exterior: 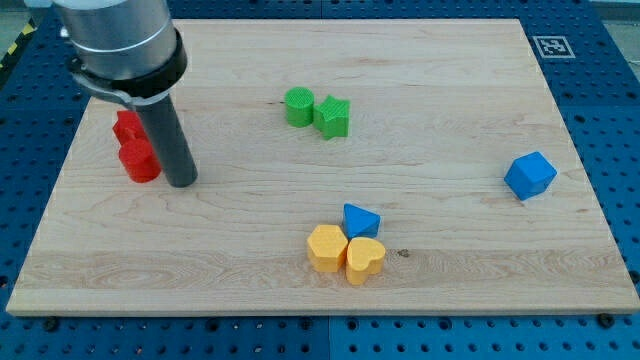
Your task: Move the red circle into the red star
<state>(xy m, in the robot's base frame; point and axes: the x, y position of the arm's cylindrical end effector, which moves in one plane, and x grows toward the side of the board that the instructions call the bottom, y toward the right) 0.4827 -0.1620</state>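
Observation:
The red circle [139,161] sits at the view's left on the wooden board, touching the red star [127,127] just above it. The star is partly hidden behind the rod. My tip [181,181] rests on the board just to the right of the red circle, close beside it.
A green cylinder [298,106] and a green star [333,117] touch at the top centre. A blue cube [529,175] lies at the right. A blue triangle [360,219], a yellow hexagon [327,247] and a yellow heart [365,259] cluster at the bottom centre. Wooden board [450,90].

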